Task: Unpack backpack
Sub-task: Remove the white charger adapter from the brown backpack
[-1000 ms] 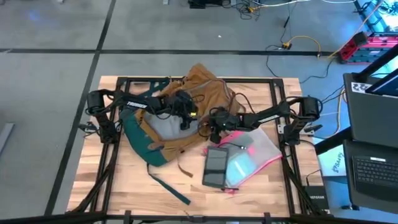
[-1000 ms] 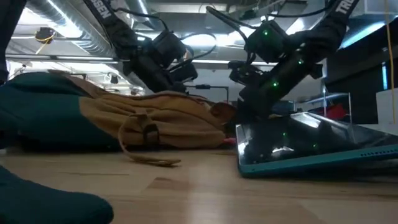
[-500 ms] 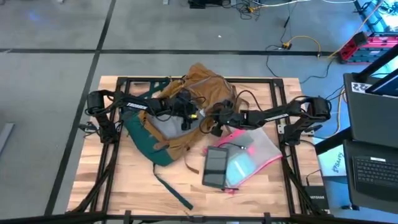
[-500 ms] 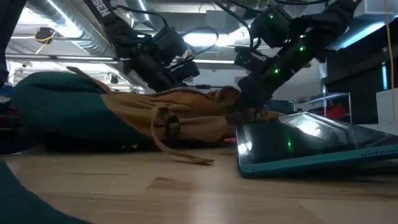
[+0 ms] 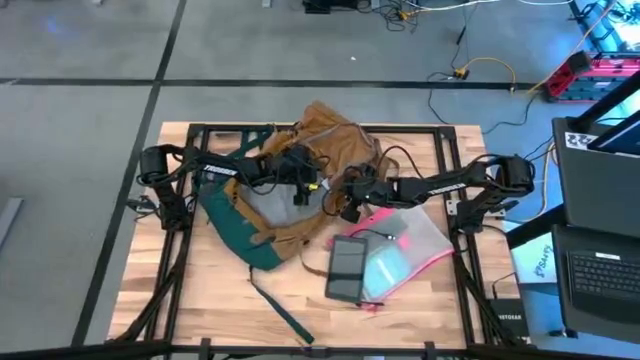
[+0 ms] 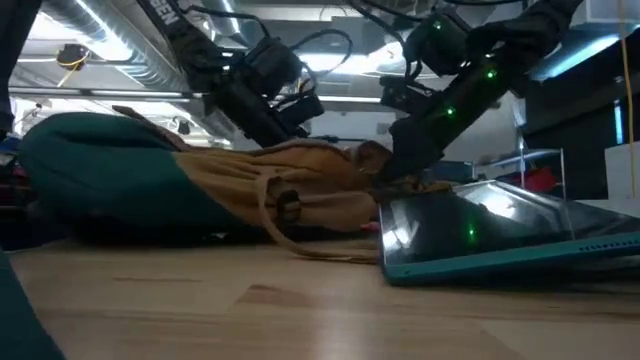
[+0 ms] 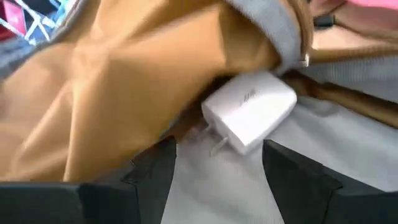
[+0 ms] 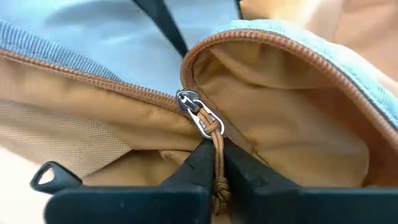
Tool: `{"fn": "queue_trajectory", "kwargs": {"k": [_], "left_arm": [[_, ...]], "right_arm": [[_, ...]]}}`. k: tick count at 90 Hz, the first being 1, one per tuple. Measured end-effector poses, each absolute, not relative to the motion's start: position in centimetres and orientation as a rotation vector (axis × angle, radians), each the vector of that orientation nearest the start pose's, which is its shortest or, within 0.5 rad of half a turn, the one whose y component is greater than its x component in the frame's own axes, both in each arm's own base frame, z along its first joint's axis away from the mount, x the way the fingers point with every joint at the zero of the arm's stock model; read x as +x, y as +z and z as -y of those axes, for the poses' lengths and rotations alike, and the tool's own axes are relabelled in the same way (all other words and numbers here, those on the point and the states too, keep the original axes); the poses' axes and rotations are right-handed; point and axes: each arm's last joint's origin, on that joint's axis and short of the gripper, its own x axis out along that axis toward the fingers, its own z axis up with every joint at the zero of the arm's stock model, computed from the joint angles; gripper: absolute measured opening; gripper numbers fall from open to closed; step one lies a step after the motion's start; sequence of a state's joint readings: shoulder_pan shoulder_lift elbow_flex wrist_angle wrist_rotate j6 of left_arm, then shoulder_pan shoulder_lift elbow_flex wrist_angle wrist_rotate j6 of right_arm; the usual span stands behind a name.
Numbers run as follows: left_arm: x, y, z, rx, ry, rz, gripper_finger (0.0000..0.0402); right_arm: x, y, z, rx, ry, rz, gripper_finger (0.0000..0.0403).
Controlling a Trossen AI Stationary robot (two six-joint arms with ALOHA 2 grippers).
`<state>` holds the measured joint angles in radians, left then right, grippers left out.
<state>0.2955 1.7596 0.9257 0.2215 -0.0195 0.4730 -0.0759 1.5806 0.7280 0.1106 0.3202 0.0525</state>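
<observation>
Backpack (image 5: pixel 320 150), one, flat on bench (image 5: pixel 200 300); left claw (image 7: pixel 214 165) spread inside, right claw (image 8: pixel 212 167) pinching zipper cord (image 8: pixel 217 152).

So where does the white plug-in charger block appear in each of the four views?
High view: a small white spot at the opening of the tan-brown fabric backpack, just right of the left gripper's tip.
Low view: not visible, the backpack covers it.
Left wrist view: the white charger block lies on grey lining, ahead of the open left gripper.
Right wrist view: not in it.
Shared landmark: the backpack's tan fabric shows in all views.
</observation>
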Motion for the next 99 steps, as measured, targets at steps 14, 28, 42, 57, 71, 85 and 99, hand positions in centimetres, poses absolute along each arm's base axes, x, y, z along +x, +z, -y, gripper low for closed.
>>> {"fn": "queue_trajectory", "kwargs": {"k": [14, 28, 42, 57, 71, 85, 99], "left_arm": [[34.8, 17.1, -9.7, 0.42, 0.085, -0.639, 0.0224], [35.0, 17.4, -9.2, 0.46, 0.023, -0.623, 0.0224], [35.1, 17.4, -8.9, 0.483, -0.034, -0.613, 0.0224], [35.0, 17.2, -8.7, 0.496, -0.075, -0.625, 0.0224], [35.0, 17.2, -8.8, 0.521, -0.083, -0.624, 0.0224], [35.0, 17.2, -8.7, 0.522, -0.096, -0.619, 0.0224], [35.1, 16.7, -8.7, 0.508, -0.14, -0.621, 0.0224]], "right_arm": [[29.9, 15.9, 2.1, -0.032, -0.359, -0.719, 0.0002], [30.0, 15.9, 1.6, -0.029, -0.337, -0.713, 0.0001], [30.1, 15.9, 1.2, -0.025, -0.323, -0.705, 0.0001], [30.2, 16.1, 1.2, -0.021, -0.319, -0.683, 0.0001], [30.5, 16.4, 1.0, 0.002, -0.269, -0.654, 0.0001], [31.0, 17.1, 1.0, 0.012, -0.246, -0.633, 0.0001], [31.2, 17.4, 1.0, 0.014, -0.244, -0.627, 0.0001]]}}
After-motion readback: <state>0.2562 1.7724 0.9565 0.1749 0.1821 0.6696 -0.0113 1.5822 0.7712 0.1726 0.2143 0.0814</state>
